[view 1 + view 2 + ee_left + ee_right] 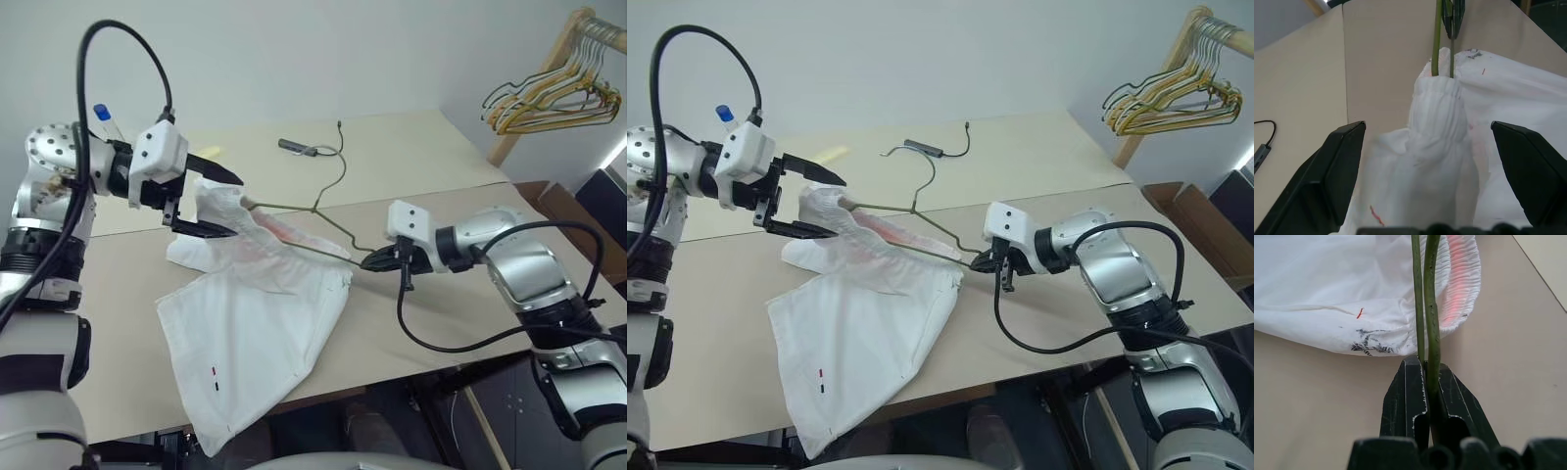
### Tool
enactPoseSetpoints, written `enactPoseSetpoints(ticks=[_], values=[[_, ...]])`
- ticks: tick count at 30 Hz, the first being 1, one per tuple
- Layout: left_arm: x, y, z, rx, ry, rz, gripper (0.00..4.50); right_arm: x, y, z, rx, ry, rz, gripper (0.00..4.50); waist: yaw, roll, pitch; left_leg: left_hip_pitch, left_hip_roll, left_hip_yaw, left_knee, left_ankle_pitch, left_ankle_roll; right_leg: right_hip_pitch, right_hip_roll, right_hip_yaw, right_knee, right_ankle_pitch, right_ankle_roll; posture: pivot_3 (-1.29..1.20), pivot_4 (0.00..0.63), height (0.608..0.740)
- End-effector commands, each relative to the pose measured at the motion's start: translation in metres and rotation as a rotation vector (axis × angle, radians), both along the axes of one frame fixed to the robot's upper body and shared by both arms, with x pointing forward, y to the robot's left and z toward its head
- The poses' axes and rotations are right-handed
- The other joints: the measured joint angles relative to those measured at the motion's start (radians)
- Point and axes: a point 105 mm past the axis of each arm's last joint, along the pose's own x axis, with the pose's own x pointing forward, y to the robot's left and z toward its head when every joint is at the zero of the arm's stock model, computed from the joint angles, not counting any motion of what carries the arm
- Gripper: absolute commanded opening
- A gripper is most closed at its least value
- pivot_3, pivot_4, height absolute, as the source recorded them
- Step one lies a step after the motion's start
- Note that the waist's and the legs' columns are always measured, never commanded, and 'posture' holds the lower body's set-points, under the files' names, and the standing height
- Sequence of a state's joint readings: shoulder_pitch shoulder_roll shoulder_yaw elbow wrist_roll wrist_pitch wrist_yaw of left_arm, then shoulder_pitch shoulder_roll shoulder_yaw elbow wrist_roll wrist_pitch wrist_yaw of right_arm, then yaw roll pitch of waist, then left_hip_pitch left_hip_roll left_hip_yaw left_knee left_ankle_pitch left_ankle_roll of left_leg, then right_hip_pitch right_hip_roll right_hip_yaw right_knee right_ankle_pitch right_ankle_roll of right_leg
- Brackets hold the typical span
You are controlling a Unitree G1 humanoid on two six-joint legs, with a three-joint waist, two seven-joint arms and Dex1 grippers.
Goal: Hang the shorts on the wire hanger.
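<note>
Shorts partly threaded on the wire hanger

The shorts (257,323) lie on the table (421,166), waistband gathered over one end of the wire hanger (315,211). The right gripper (376,260) clamps the hanger's other corner; the left gripper (217,204) hangs spread wide around the bunched waistband.

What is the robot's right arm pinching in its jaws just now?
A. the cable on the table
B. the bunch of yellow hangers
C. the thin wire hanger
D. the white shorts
C: in the right wrist view the right gripper has its jaws shut on the wire hanger, just short of the edge of the shorts.
</note>
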State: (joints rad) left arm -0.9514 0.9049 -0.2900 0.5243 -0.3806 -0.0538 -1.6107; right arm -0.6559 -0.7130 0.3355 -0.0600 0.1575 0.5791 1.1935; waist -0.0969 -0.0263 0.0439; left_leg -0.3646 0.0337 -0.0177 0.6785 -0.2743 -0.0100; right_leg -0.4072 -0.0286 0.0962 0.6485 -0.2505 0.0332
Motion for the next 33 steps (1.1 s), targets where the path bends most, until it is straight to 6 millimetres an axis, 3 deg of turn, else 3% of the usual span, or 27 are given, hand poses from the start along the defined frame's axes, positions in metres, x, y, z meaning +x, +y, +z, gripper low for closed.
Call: enactPoseSetpoints(ticks=[1,4,17,21,25,28,33], values=[[-0.002,-0.007,0.003,0.047,-0.03,-0.048,4.47,0.002,0.006,0.018,0.002,-0.069,0.016,0.0,0.0,0.0,0.0,0.0,0.0,0.0,0.0,0.0,0.0,0.0,0.0,0.0,0.0,0.0,0.0,-0.05,0.0,0.74],[0.0,-0.013,0.004,0.013,-0.017,-0.052,3.92,0.002,0.005,0.017,-0.007,-0.07,0.014,0.0,0.001,0.0,0.0,-0.001,0.0,0.0,0.001,0.0,0.0,0.0,0.0,-0.001,0.0,0.0,0.0,-0.05,0.0,0.74],[0.008,-0.01,-0.009,0.085,-0.018,-0.033,0.17,0.002,0.008,0.019,-0.001,-0.095,0.01,0.0,-0.001,0.0,0.0,-0.003,0.0,-0.001,0.002,0.0,0.0,-0.003,0.0,-0.001,0.001,0.0,0.0,-0.06,0.0,0.74],[0.008,-0.011,-0.011,0.1,-0.03,-0.035,0.06,0.003,0.011,0.023,0.014,-0.115,0.011,0.0,-0.001,0.0,0.0,-0.003,0.0,-0.001,0.002,0.0,0.0,-0.003,0.0,-0.001,0.0,0.0,0.0,-0.05,0.0,0.74],[0.011,-0.011,-0.01,0.111,-0.075,-0.032,0.06,0.008,0.015,0.027,0.027,-0.244,0.02,0.0,-0.001,0.0,0.0,-0.003,0.0,-0.001,0.002,0.0,0.0,-0.003,0.0,-0.001,0.001,0.0,0.0,-0.05,0.0,0.74],[0.012,-0.011,-0.005,0.09,-0.106,-0.025,0.06,0.013,0.012,0.026,0.01,-0.267,-0.016,0.78,-0.001,0.0,0.0,-0.003,0.0,-0.001,0.002,0.0,0.0,-0.003,0.0,-0.001,0.001,0.0,0.0,-0.06,0.0,0.74],[0.021,-0.008,0.004,0.066,-0.173,0.044,0.06,0.024,-0.004,0.044,0.054,-0.31,-0.121,2.48,-0.001,0.0,0.0,-0.004,0.0,-0.001,0.002,0.0,0.0,-0.003,0.0,-0.001,0.001,0.0,-0.001,-0.07,0.0,0.74]])
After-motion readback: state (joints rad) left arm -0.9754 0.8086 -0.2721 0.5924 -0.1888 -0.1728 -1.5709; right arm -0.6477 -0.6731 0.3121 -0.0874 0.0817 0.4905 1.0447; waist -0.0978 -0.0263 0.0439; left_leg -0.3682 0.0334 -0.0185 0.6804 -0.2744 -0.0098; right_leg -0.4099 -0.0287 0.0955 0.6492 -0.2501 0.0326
